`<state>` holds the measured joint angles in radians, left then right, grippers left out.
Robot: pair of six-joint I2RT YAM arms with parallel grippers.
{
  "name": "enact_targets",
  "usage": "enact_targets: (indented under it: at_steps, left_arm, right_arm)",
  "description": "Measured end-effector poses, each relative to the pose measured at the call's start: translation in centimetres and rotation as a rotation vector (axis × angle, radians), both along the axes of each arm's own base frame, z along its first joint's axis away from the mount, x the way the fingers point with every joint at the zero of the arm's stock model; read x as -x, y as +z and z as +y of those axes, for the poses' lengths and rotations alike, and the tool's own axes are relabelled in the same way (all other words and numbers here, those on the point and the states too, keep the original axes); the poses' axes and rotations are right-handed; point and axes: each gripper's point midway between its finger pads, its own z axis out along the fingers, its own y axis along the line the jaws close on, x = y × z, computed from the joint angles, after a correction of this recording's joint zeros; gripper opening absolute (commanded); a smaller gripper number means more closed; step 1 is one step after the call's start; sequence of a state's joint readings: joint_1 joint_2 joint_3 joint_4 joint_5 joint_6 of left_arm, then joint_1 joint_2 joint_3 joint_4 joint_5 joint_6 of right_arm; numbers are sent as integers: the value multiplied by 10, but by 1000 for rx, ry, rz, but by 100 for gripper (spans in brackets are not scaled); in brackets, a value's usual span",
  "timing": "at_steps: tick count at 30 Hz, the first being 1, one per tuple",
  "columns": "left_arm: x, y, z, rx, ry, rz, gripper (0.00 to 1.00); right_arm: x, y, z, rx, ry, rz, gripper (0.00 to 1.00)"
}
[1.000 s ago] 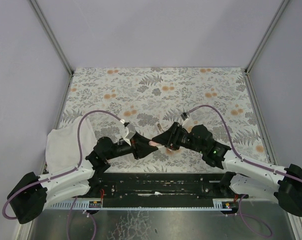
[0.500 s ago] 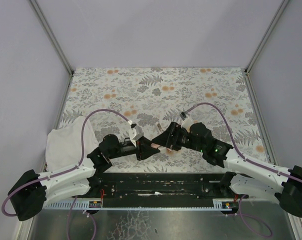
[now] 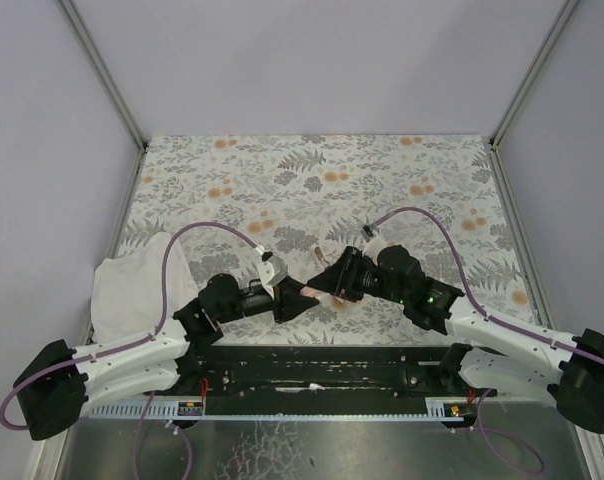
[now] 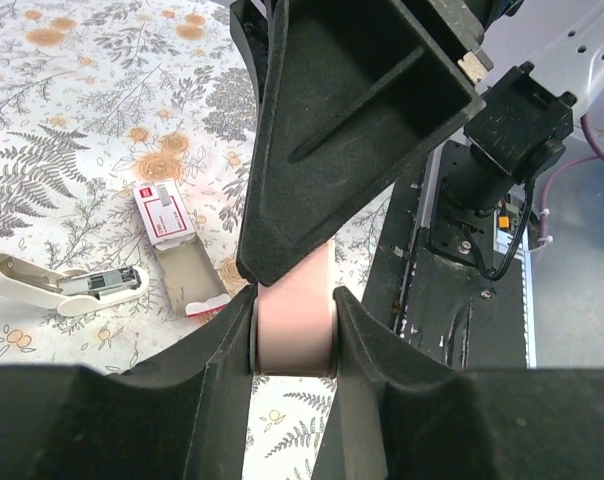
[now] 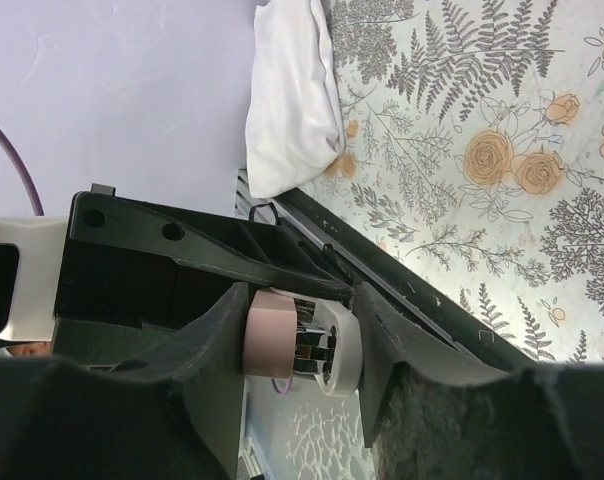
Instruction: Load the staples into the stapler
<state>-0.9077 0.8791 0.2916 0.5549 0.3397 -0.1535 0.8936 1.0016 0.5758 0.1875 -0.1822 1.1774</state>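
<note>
**Pink bar shared between both tools, low centre of the overhead view; staples not yet touched.**

Nearest: the left tool (image 4: 294, 310) is clamped narrow on the pink bar (image 4: 294, 338). The right tool (image 5: 302, 320) straddles the bar's white and pink end; I cannot tell whether its fingers press or only flank it. Beyond, at left in the left wrist view, the staples box (image 4: 170, 228) lies on the worktop (image 4: 42, 120) with its tan tray slid out; the strips are too small to make out. Just beside it the white stapler (image 4: 67, 283) lies open, metal channel up. Judgement: hold the left clamp firm until the right tool seats squarely, and stay above the box so the tray is not knocked. Versus one second earlier: the left wrist sits further toward centre and the right tool slightly lower in frame; the meeting point is roughly unchanged.
</note>
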Motion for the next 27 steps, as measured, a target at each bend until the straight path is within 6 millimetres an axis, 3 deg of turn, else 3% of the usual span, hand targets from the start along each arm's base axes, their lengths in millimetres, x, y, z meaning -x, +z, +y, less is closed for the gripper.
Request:
enact_targets:
  at_steps: [1, 3, 4, 5, 6, 8, 9, 11, 13, 14, 20, 22, 24, 25, 27]
  left_arm:
    - [0, -2, 0, -6, 1, 1, 0]
    - [2, -5, -2, -16, -1, 3, 0]
    - [2, -6, -2, -20, 0, 2, 0]
    - [2, -7, -3, -24, 1, 2, 0]
    - [2, -9, -3, -31, 5, 0, 0]
    - [1, -16, -4, -55, 18, 1, 0]
    - [1, -18, -4, -62, 22, 1, 0]
    - [1, -19, -5, -69, 29, -10, 0]
    - [0, -18, -5, -70, 41, -22, 0]
    - [0, -18, -6, -73, 50, -29, 0]
    - [-3, -24, -4, -104, 99, -36, 0]
    - [-3, -27, -5, -115, 102, -35, 0]
    - [-2, -30, -6, -123, 103, -32, 0]
    - [-2, -31, -6, -127, 104, -31, 0]
    - [-2, -34, -7, -133, 103, -28, 0]
  right_arm:
    - [1, -2, 0, 2, 0, 3, 6]
    - [1, -4, -1, 7, 0, 7, 55]
    - [1, -5, -1, 9, 0, 8, 72]
    - [1, -6, -1, 11, 0, 9, 84]
    - [2, -5, -1, 7, 3, 14, 89]
    - [7, -3, 2, -8, 28, 20, 88]
    - [8, -2, 3, -8, 33, 19, 83]
    - [8, -3, 3, -6, 32, 21, 55]
    - [6, -7, 0, 10, 18, 22, 4]
    - [4, -9, -1, 20, 9, 26, 0]
    - [2, -20, -5, 33, -15, 47, 1]
    - [3, -23, -6, 34, -18, 53, 14]
    - [3, -25, -7, 36, -19, 56, 20]
    - [3, -26, -7, 38, -20, 58, 30]
    - [3, -28, -8, 42, -22, 58, 62]
